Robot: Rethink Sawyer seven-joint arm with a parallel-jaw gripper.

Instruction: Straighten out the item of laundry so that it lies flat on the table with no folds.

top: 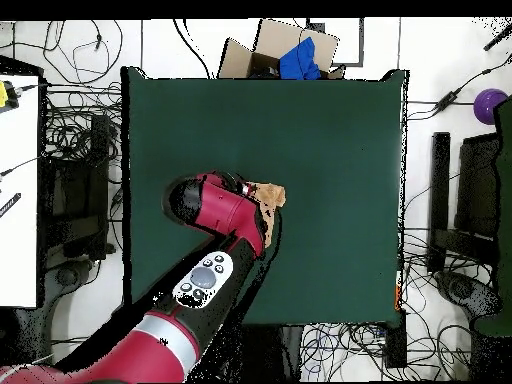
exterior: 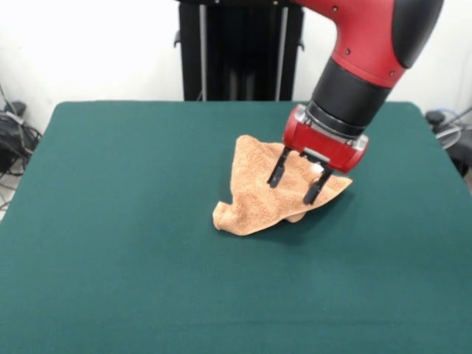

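Observation:
The item of laundry is an orange-tan towel lying crumpled and folded into a rough triangle near the middle of the dark green table. My gripper hangs over the towel's right part, its two black fingers spread apart and open, tips several centimetres above the cloth; nothing is held. From overhead the red arm covers most of the towel, leaving only one edge visible, and the gripper itself is hidden under the arm.
A cardboard box with blue cloth sits off the table's far edge in the overhead view. Cables and equipment surround the table on the floor.

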